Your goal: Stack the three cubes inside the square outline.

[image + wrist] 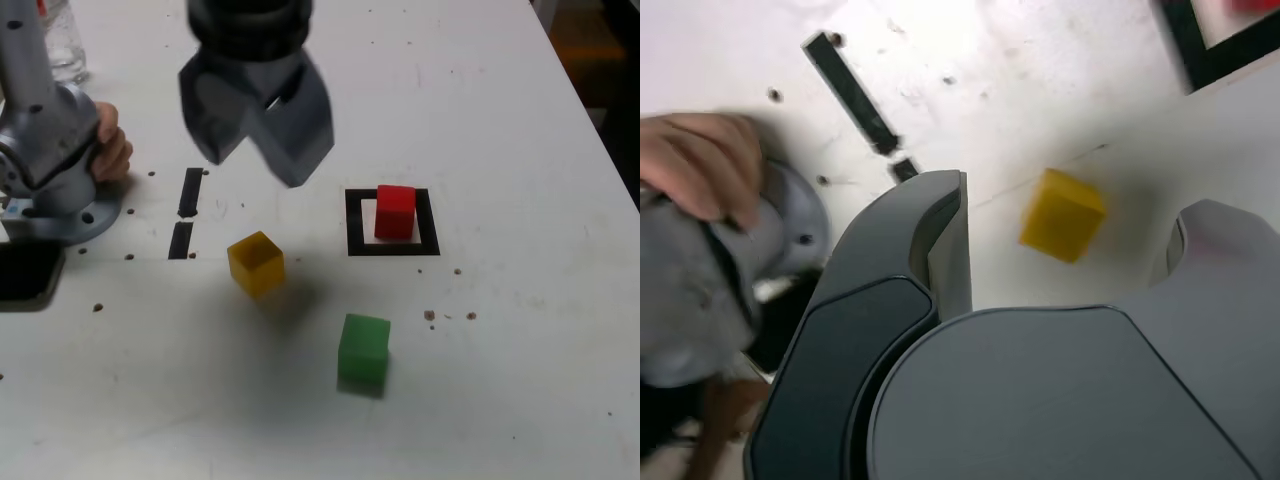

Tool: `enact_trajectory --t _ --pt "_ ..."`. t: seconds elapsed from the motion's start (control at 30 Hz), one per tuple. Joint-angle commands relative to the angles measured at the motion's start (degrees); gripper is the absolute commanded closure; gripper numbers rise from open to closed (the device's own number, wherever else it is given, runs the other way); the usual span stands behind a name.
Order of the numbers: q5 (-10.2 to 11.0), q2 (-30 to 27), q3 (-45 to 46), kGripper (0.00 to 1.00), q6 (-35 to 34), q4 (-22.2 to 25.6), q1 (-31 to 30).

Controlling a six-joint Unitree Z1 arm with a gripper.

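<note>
A red cube [395,211] stands inside the black square outline [356,222] on the white table. The yellow cube [256,264] lies to the exterior view's left of the outline, and the green cube [363,349] sits nearer the front edge. My gripper [255,160] hangs open above the table, roughly over the yellow cube, holding nothing. In the wrist view the yellow cube [1061,214] shows between the two spread fingers [930,250], well below them. A corner of the outline [1200,50] and a red edge [1255,5] show there too.
The arm's grey base [50,150] stands at the exterior view's left with a person's hand [112,145] resting on it. Two short black bar marks [187,212] lie beside the base. A clear bottle [62,40] is at the back left, a dark object [28,272] at the left edge.
</note>
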Motion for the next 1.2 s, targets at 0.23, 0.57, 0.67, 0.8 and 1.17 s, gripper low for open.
enact_trajectory --t 0.23,0.57,0.67,0.8,1.17 --pt "1.5 -3.5 10.9 0.21 -0.2 -5.0 -9.3" --pt "-0.1 -3.7 13.8 0.2 -2.6 -8.2 -17.5" --pt "-0.1 -2.5 14.2 0.2 -2.9 -9.7 -18.2" --pt "0.0 -0.1 14.0 0.2 -2.9 -10.8 -18.3" --pt "0.2 7.6 10.3 0.2 -2.3 -11.7 -17.8"
